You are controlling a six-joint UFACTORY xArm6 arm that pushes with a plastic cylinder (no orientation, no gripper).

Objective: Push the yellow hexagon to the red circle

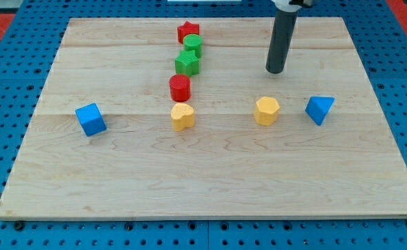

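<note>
The yellow hexagon (pixel 267 110) sits right of the board's middle. The red circle (pixel 180 87) stands left of it, near the centre, with a yellow heart-shaped block (pixel 183 117) just below it. My tip (pixel 275 71) rests on the board above the yellow hexagon, slightly to its right, with a clear gap between them. The dark rod rises from it to the view's top.
A green star (pixel 187 63), a green circle (pixel 193 46) and a red star (pixel 188 31) form a column above the red circle. A blue triangular block (pixel 319 109) lies right of the hexagon. A blue cube (pixel 91 119) sits at the left. The wooden board (pixel 210 173) lies on a blue pegboard.
</note>
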